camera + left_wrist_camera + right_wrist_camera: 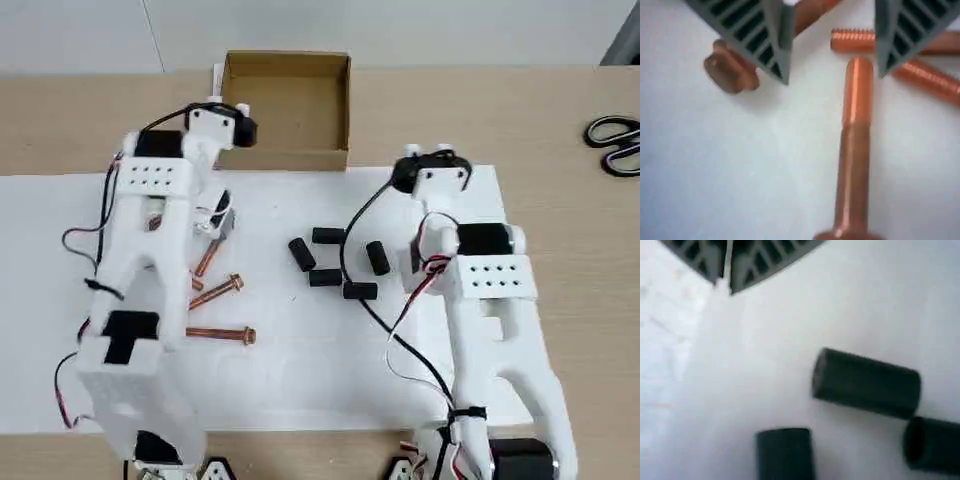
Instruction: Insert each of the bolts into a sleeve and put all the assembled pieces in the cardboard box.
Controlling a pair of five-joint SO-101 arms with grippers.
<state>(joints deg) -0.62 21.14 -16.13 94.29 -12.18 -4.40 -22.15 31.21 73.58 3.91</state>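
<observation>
Several copper bolts [215, 292] lie on the white sheet beside and under the left arm. In the left wrist view my left gripper [832, 77] is open just over them, and the threaded end of one bolt [855, 145] lies between its grey fingers [765, 40]. A hex-headed bolt [731, 69] and two more shafts [930, 80] lie around the fingertips. Several black sleeves [326, 277] are scattered mid-table. My right gripper [725, 284] is shut with nothing in it, a short way from a sleeve [867, 382]. The cardboard box [286, 152] at the back holds nothing.
A white sheet [300, 370] covers the work area, with free room along its front half. Black scissors [615, 142] lie on the wooden table at the far right. Loose cables [350, 250] from the right arm trail among the sleeves.
</observation>
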